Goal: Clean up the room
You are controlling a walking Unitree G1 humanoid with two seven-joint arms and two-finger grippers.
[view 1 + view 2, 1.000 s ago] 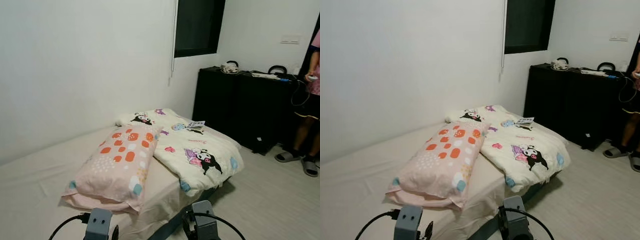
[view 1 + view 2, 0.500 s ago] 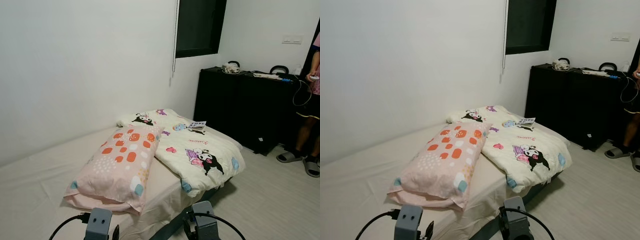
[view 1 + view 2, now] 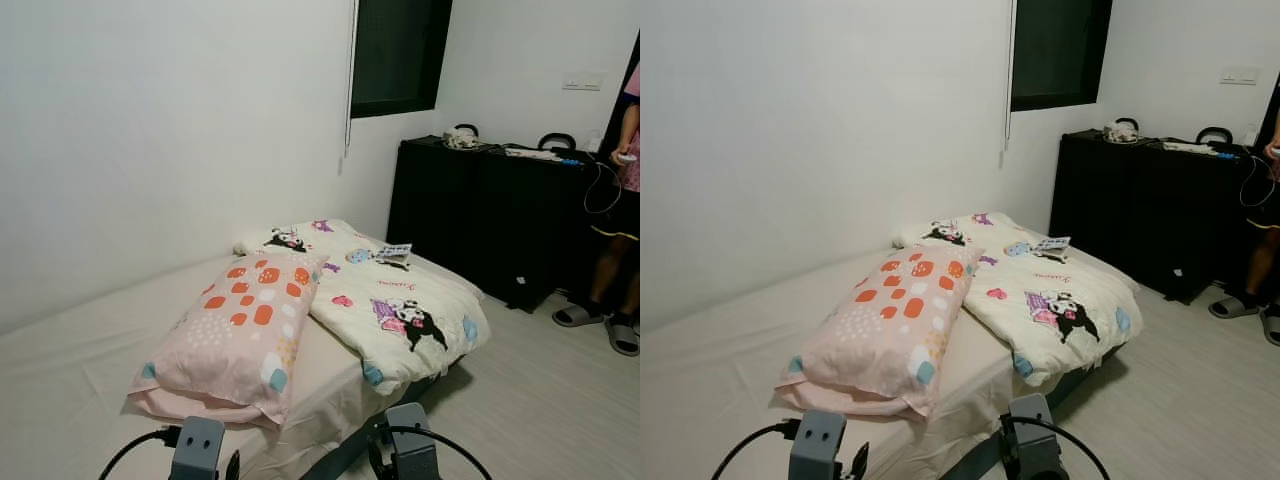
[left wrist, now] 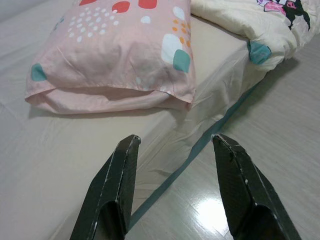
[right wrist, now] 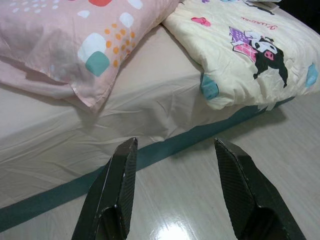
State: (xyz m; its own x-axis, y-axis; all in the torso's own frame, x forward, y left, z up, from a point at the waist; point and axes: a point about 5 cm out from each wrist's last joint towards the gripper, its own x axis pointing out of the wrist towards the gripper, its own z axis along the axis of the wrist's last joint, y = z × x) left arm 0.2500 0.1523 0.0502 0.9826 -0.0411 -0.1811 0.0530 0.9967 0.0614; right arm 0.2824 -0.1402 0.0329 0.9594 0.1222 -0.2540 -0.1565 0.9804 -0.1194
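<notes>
Left wrist view is showing the left tool with its two black fingers standing apart and holding nothing, hanging over the near edge of the bed where the sheet is meeting the floor. Right wrist view is showing the right tool likewise parted and empty, above the teal band along the mattress base and the pale floor.

Just beyond both tools, a pink pillow with orange and teal patches is lying on the bed, slightly askew. Beside it, touching its far edge, a cream cartoon-print quilt is lying roughly folded and is overhanging the bed's foot corner. A small printed paper is resting on the quilt's far part.

Farther off, a black counter against the wall is carrying a few small items, too small to identify. A person is standing at the right edge of the room.

Judgement: the robot is standing at the bed in an approach stage, nothing yet grasped. The next move is likely calling for closing in and lowering a tool onto the pillow or the quilt to straighten it.
</notes>
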